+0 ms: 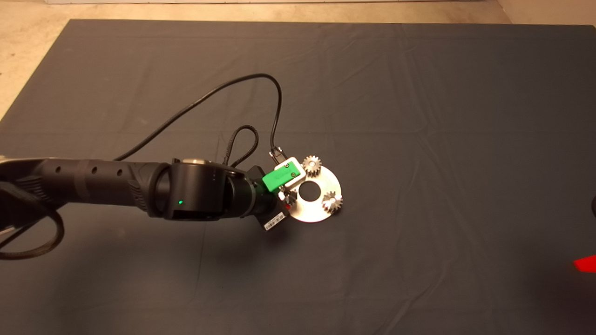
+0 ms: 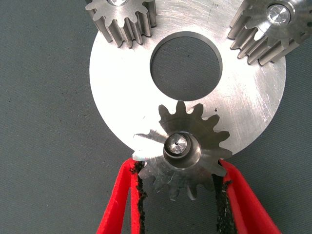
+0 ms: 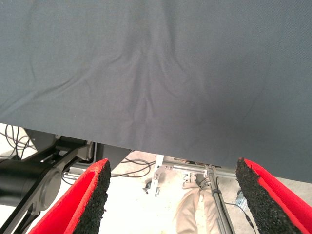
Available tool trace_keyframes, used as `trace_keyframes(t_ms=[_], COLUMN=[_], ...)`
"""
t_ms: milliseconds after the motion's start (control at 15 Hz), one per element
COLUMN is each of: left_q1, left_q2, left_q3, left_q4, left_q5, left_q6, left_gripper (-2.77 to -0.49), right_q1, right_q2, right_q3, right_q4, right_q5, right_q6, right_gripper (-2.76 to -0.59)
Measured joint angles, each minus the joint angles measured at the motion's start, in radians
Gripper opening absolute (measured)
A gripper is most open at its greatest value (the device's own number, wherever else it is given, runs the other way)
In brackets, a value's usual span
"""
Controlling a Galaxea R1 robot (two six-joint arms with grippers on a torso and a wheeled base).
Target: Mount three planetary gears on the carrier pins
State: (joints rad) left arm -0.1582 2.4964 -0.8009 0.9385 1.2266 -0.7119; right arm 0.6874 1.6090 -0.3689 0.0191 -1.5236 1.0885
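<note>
While 2 planetary gears (image 2: 183,148) sit on 2 carrier pins (image 2: 176,145), left gripper (image 2: 180,195) clasps 1 more.

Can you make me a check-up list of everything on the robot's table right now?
Surface: dark mat, wrinkled.
Job's things: silver disc holds two gears; third gear sits over its pin at the disc's edge; two other gears seated.
Clutter: nothing seen.
Grippers: left pincer has one finger each side of the third gear, close against its teeth; right pincer open, parked at the mat's edge.
Cables: black cable loops over the mat to the left pincer.
Surroundings: pale floor; a person's leg beyond the mat.
</note>
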Motion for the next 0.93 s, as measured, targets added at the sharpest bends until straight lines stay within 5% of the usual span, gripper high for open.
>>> trace_keyframes(t_ms=[933], left_q1=[0.0], left_q2=[0.0], left_q3=[0.0], left_q4=[0.0], left_q5=[0.001], left_q6=[0.0], left_gripper=[-2.47], right_q1=[0.0], right_q2=[-0.003], right_q3=[0.0], right_q4=[0.0], right_q5=[0.0], right_q6=[0.0], right_gripper=[-1.47])
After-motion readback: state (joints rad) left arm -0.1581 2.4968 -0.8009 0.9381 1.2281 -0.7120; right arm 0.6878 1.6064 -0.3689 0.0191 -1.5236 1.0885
